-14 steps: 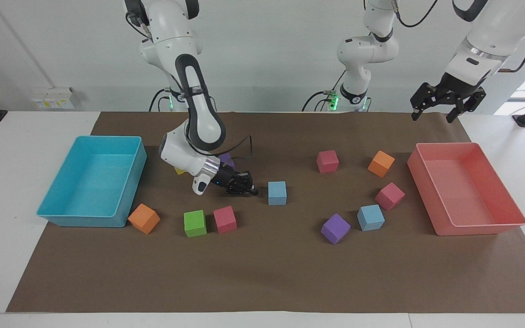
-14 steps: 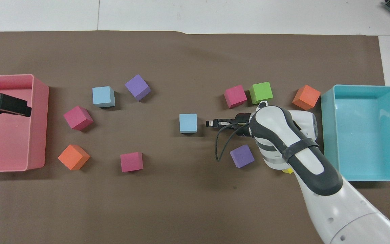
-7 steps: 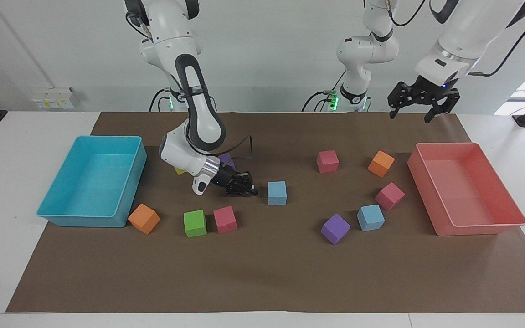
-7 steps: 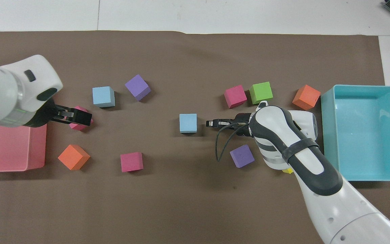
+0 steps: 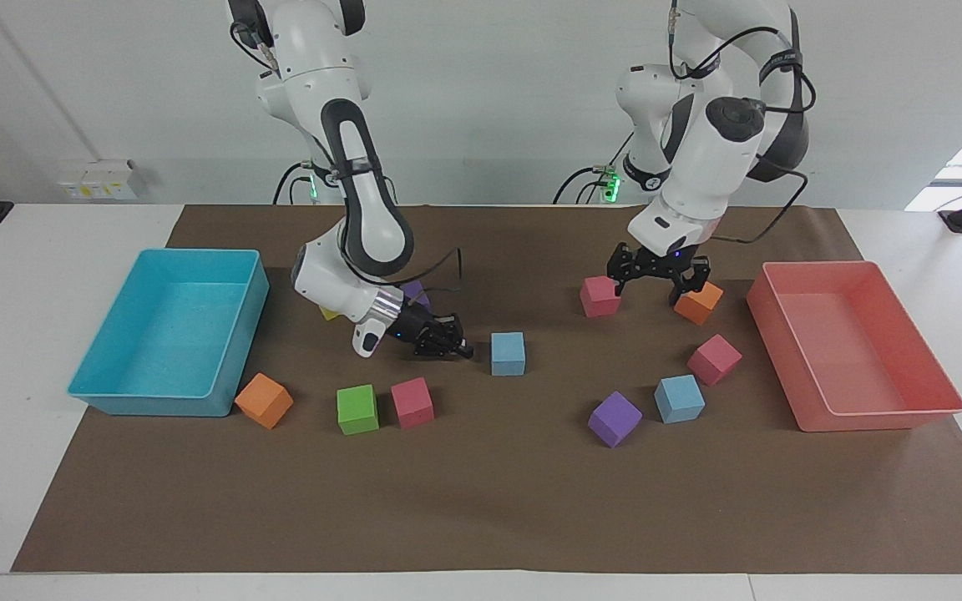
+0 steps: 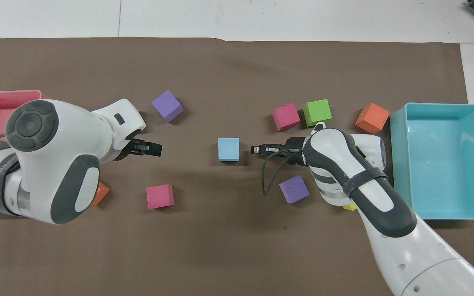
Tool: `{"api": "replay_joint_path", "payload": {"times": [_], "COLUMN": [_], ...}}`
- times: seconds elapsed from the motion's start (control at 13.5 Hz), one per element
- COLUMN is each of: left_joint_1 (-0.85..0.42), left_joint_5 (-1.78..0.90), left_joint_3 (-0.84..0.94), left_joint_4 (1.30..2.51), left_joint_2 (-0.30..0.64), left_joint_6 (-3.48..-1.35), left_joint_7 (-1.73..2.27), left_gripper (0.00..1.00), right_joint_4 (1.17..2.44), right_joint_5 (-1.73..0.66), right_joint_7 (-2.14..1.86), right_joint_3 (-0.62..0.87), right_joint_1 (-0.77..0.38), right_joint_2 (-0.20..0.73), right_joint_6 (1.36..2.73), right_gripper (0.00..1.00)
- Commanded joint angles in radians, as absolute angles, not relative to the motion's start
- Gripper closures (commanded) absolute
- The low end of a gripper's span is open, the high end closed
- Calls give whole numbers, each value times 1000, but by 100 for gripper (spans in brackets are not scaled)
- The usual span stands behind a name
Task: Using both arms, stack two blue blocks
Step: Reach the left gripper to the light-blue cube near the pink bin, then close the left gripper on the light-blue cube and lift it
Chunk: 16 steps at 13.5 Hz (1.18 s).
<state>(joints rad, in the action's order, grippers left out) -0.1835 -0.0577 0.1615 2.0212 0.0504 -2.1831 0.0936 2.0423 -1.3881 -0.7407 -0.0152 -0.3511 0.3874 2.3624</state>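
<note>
One blue block (image 5: 508, 353) (image 6: 228, 149) sits mid-table. My right gripper (image 5: 458, 345) (image 6: 256, 149) is low beside it, toward the right arm's end, shut on nothing, with a small gap between them. A second blue block (image 5: 680, 398) lies next to a purple cube (image 5: 615, 419); the overhead view hides it under the left arm. My left gripper (image 5: 652, 286) (image 6: 152, 149) hangs open and empty over the gap between a pink cube (image 5: 599, 295) and the purple cube.
A turquoise tray (image 5: 159, 407) stands at the right arm's end and a pink tray (image 5: 873, 413) at the left arm's end. Another pink cube (image 5: 714, 359) lies near the second blue block. Green (image 5: 357, 409), pink (image 5: 412, 401) and orange (image 5: 264, 401) cubes lie by the turquoise tray.
The left arm has swung in from above the pink tray's end and come down over the gap between the pink and purple cubes, still open. The right arm and all cubes have stayed put.
</note>
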Motion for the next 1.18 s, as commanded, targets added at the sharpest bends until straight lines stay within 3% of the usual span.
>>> {"api": "replay_joint_path", "payload": {"times": [0.0,0.59,1.11], "left_joint_1": [-184,-95,-81], "left_joint_5": [-66,84,89], "left_joint_3": [140,124,124], "left_joint_4": [2016,1873,1852], "left_joint_2": [139,282,370], "left_joint_6": [-2313,-2410,-2471], "left_joint_7": [94,103,103], "left_gripper": [0,0,0], "right_joint_4": [2048,2048,2046], "right_joint_5": [-1419,-1419,-1419], "right_joint_7": [-772,-772,-773], "right_joint_3": [-8,-6,-8], "right_joint_1": [-350,-350,-350], "right_joint_2": [385,385,387], "right_joint_6": [2390,2390,2390], "right_gripper": [100,100,100]}}
